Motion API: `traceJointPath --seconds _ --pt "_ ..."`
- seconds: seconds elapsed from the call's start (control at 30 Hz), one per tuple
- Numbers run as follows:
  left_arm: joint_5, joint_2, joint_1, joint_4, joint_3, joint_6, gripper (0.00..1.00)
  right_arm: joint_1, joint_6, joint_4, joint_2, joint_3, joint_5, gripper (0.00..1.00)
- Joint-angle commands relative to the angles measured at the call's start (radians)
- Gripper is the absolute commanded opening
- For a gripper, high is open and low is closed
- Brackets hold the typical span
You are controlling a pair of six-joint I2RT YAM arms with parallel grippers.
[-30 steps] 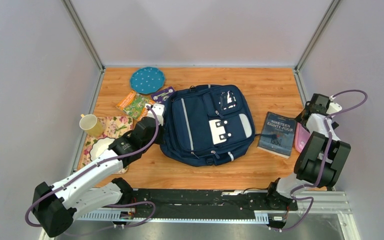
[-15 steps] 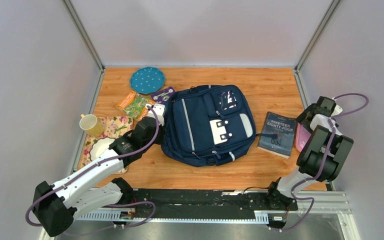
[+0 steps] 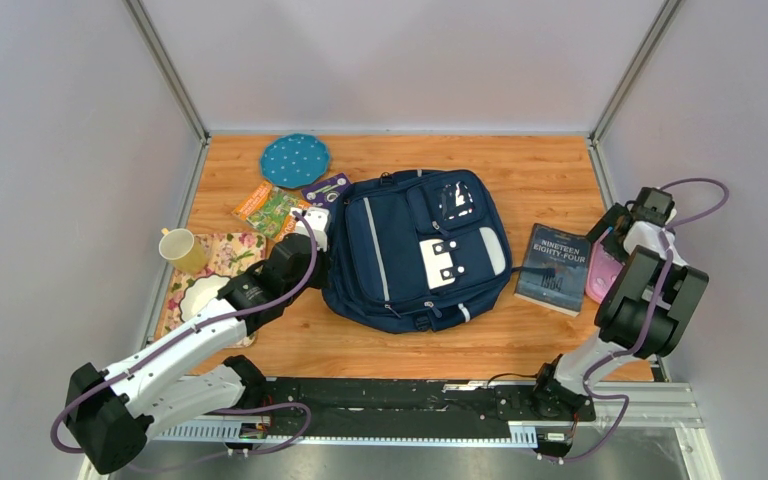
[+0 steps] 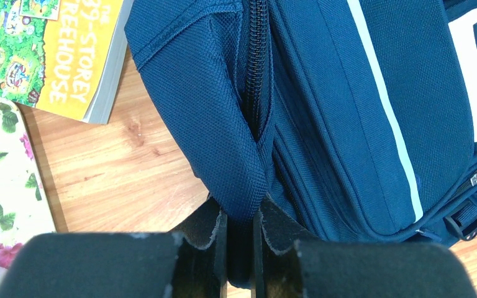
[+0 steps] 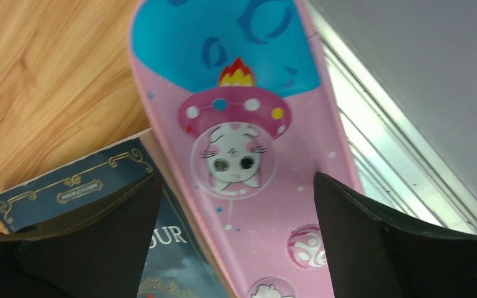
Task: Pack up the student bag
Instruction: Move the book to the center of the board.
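left gripper pinches the student bag by a fold of its fabric — steadying it, we judge; right gripper, fingers apart, straddles the pink pencil case.

Student bag lies mid-counter. Just left of it is a picture book, with a round pad behind that, near the far edge. By the left edge, a cup stands at the far corner of a cloth. Right of the bag is a novel, then a pencil case along the right edge (touching the novel's side).
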Motion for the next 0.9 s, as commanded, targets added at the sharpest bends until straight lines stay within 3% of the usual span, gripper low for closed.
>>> traceJointPath --seconds 0.0,0.33,0.57,0.87 --pt "0.0 -0.016 -0.002 0.093 0.017 0.001 0.0 0.07 0.041 -0.065 -0.001 -0.075 -0.222 0.93" --pt "-0.008 -0.027 -0.002 0.092 0.012 0.0 0.0 0.127 0.02 -0.082 -0.036 -0.073 -0.178 0.92" --pt "-0.032 -0.044 -0.002 0.075 0.015 0.009 0.0 0.116 0.076 -0.038 -0.234 -0.067 0.086 0.96" --pt "-0.036 -0.052 -0.002 0.064 0.02 0.014 0.0 0.0 0.097 -0.01 -0.126 -0.075 0.055 0.97"
